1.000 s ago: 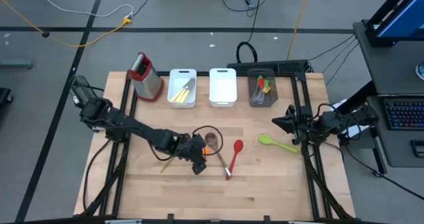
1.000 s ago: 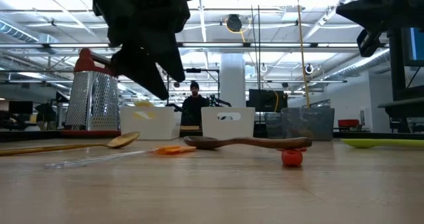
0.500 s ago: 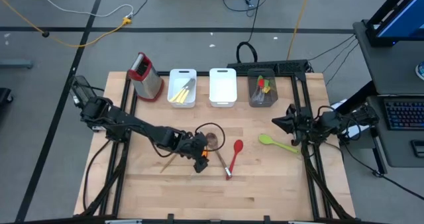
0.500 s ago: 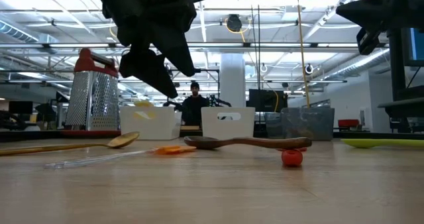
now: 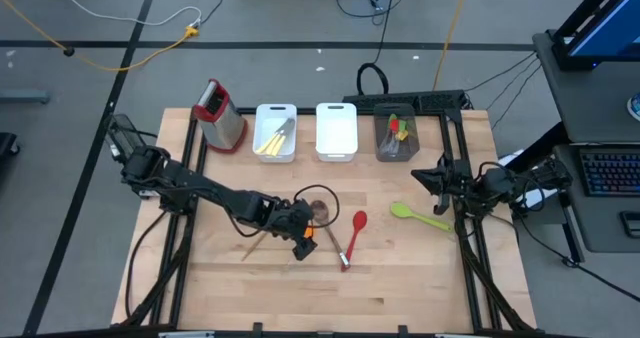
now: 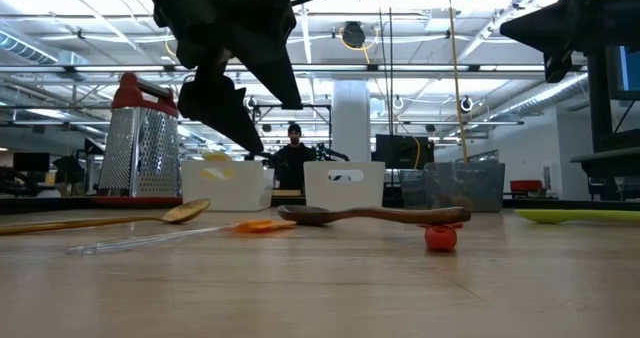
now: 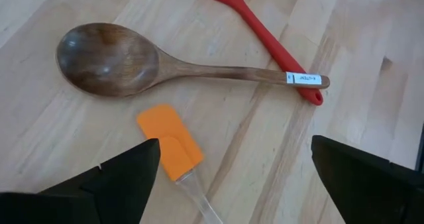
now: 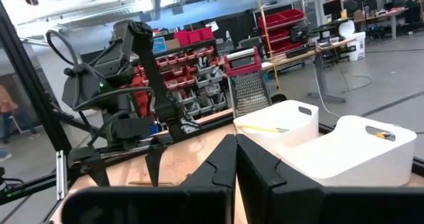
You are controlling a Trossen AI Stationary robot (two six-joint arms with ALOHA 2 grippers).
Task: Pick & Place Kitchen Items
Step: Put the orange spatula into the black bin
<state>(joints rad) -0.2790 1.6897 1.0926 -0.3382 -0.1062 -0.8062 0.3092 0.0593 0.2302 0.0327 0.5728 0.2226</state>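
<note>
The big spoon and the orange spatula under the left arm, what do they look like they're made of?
The spoon looks like dark, smooth-finished wood: visible grain and a small label on its handle. The orange spatula head looks like matte silicone or soft plastic, with a seemingly clear plastic handle.

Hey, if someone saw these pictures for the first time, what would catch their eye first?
Probably the left claw, spread wide open above the orange spatula and dark wooden spoon at mid-table. Next, the red spoon beside them, then the lime-green spoon near the shut right claw.

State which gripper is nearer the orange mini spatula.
Left. The open left gripper hovers right above the orange mini spatula; the shut right gripper waits far off at the table's right edge.
</note>
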